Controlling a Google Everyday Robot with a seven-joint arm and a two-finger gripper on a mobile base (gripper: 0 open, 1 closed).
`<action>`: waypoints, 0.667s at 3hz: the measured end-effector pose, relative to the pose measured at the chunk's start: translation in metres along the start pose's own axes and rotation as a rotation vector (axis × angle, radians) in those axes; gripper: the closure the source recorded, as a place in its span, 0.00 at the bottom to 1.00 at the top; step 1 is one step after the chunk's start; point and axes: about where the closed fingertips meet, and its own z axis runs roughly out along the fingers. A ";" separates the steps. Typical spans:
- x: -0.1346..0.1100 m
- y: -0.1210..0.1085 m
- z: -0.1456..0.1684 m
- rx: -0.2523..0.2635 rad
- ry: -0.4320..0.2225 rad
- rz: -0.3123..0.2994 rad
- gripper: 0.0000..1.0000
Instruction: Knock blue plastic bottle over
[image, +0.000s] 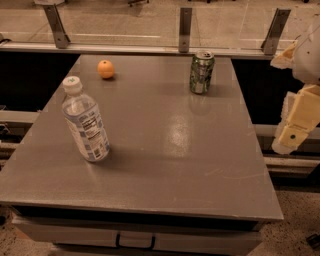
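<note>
The gripper (292, 131) hangs off the right edge of the table (190, 150), out past the rim and about level with the middle of the tabletop. Whether it is open or closed cannot be told from here, and it touches nothing. The bottle (85, 120) stands on its base near the left edge, cap up, well apart from the gripper with the whole width of bare tabletop between them. A can (201, 72) stands toward the far right, and an orange (105, 69) lies at the far left, behind the bottle. Neither sits on the straight line from gripper to bottle. By my reading the arm is parked clear of the table so it can come in across open surface with a sideways sweep. The bottle is upright, so the task is not yet done. The push should land high, near the shoulder, so the bottle tips rather than slides. Once down, being round, it may roll toward the left edge.
</note>
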 end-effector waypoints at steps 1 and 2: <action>-0.064 0.014 0.026 -0.060 -0.126 -0.012 0.00; -0.176 0.042 0.058 -0.156 -0.306 -0.065 0.00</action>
